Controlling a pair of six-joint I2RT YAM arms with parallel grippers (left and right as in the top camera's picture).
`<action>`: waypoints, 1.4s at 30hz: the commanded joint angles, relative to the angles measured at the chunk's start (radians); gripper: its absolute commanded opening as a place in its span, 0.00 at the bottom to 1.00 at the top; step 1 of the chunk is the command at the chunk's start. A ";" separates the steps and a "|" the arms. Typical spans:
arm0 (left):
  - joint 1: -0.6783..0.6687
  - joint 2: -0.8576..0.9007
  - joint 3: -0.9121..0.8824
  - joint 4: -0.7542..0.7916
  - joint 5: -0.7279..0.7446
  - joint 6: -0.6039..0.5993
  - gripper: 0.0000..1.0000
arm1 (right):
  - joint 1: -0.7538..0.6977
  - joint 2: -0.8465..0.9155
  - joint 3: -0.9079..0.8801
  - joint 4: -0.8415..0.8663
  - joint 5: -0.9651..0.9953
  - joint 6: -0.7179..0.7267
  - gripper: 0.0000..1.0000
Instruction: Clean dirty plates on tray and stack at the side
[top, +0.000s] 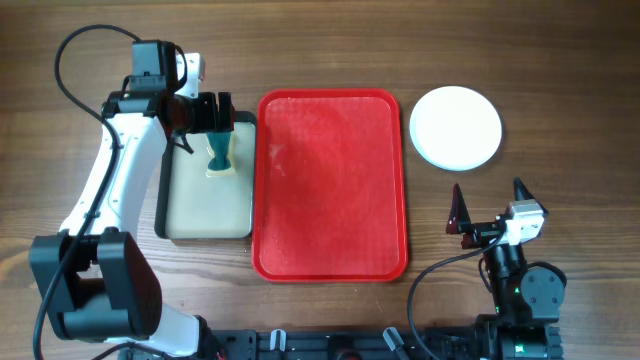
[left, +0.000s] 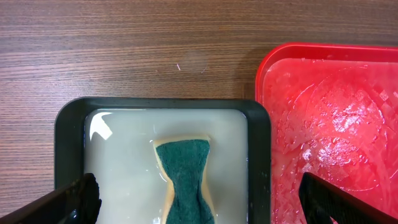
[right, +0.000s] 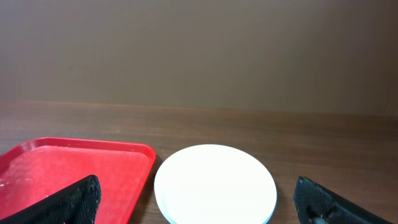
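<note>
The red tray (top: 330, 185) lies in the middle of the table with no plate on it; its surface looks wet in the left wrist view (left: 329, 118). The plates (top: 456, 126) sit in one white stack right of the tray's far corner, also in the right wrist view (right: 214, 183). My left gripper (top: 213, 112) is open above a green-and-yellow sponge (top: 219, 152) that lies in the small black-rimmed tray (top: 170, 200). My right gripper (top: 490, 205) is open and empty, near the table's front, short of the stack.
The black-rimmed tray (left: 68, 124) holds pale soapy water and stands against the red tray's left side. The sponge (left: 185, 180) lies below my left fingers without touching them. Bare wood lies behind both trays.
</note>
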 joint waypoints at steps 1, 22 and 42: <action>-0.002 -0.002 0.003 0.003 -0.002 0.001 1.00 | 0.002 -0.010 -0.001 0.004 0.004 0.015 1.00; -0.005 -1.186 -0.001 -0.219 -0.103 0.016 1.00 | 0.002 -0.010 -0.001 0.004 0.004 0.015 1.00; -0.007 -1.697 -0.556 0.034 -0.101 -0.093 1.00 | 0.002 -0.010 -0.001 0.004 0.004 0.015 1.00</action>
